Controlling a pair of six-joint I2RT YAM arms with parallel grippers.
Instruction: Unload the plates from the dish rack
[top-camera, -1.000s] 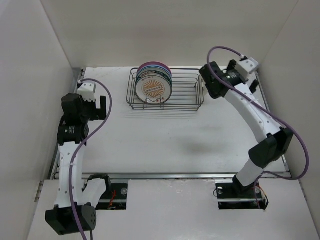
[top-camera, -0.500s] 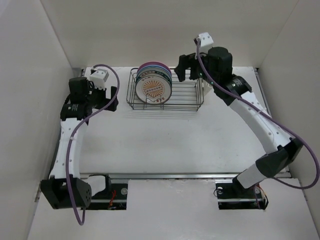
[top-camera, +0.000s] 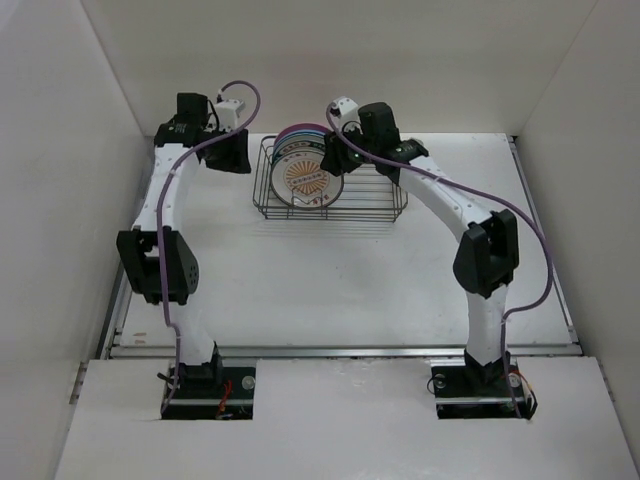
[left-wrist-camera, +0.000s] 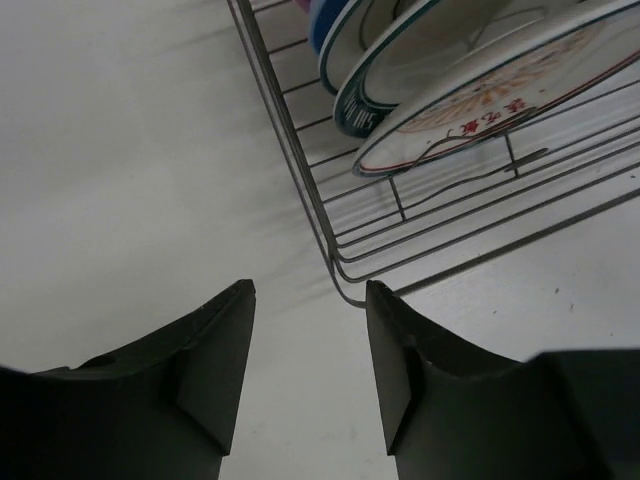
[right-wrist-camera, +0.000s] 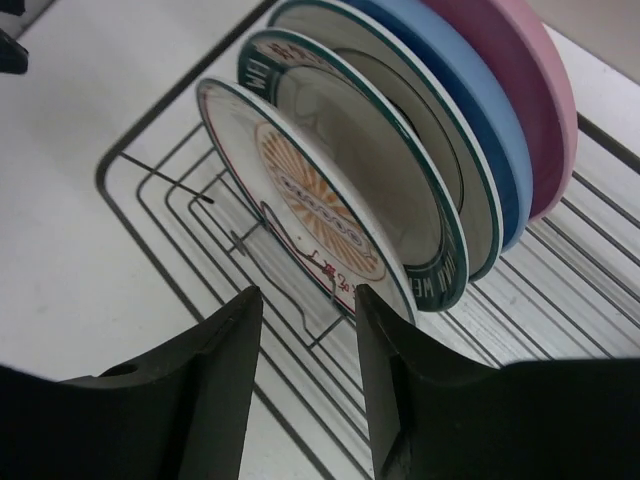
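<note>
Left claw (left-wrist-camera: 305, 290): half-parted, nothing between the pads, held over the table (top-camera: 330, 280) just beside the dish rack (left-wrist-camera: 300, 180).
Right claw (right-wrist-camera: 305, 292): half-parted, nothing gripped, held close to the sunburst plate (right-wrist-camera: 300, 210).
Plates: stood on edge in the rack's left end; sunburst, dark-rimmed plate (right-wrist-camera: 400, 190), blue plate (right-wrist-camera: 470, 130), pink plate (right-wrist-camera: 520, 90).
Surface: plain white; rack set near the far edge.
Room: white panels (top-camera: 350, 60) on three sides.
Writing: lettering is seen on the dark rim and the sunburst centre; none can be read.
</note>
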